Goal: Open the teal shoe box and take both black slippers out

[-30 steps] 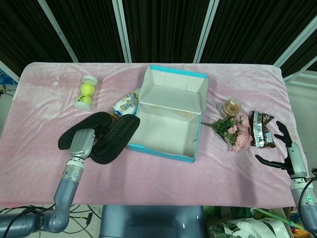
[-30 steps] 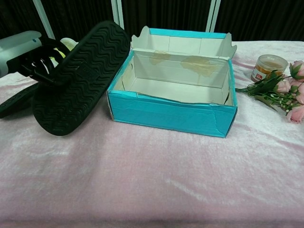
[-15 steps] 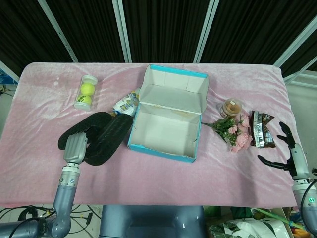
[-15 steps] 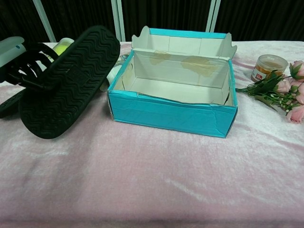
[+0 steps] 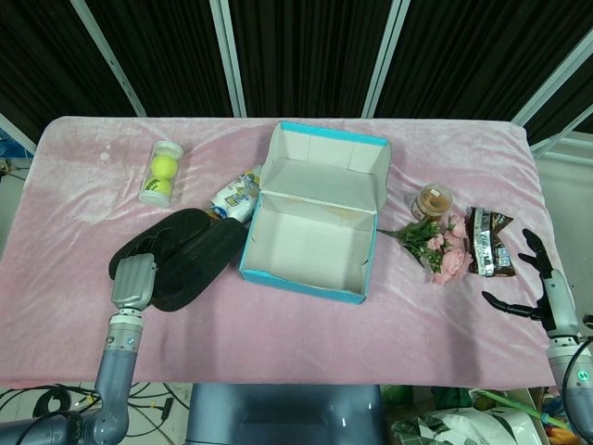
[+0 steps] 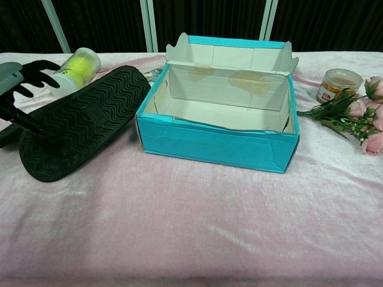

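Note:
The teal shoe box (image 5: 269,274) (image 6: 215,143) stands open mid-table, lid folded back, its white inside bare. Both black slippers lie left of it. One slipper (image 5: 199,255) (image 6: 81,131) rests sole-up and tilted, partly over the other slipper (image 5: 148,241), of which the chest view shows only a dark sliver at the left edge. My left hand (image 5: 132,279) (image 6: 15,89) is at the near end of the upper slipper. One finger lies against the sole and the others are lifted off it; a grip is not discernible. My right hand (image 5: 540,283) hovers by the table's right edge, fingers spread and holding nothing.
A clear tube of tennis balls (image 5: 161,172) (image 6: 78,67) and a snack pack (image 5: 233,195) lie behind the slippers. Right of the box are a small jar (image 5: 433,200) (image 6: 338,84), pink flowers (image 5: 435,243) and a brown packet (image 5: 488,243).
My left hand has drawn back left and down, lowering the upper slipper from tilted in the air onto the table and the other slipper. Its fingers have loosened. The right hand has barely moved.

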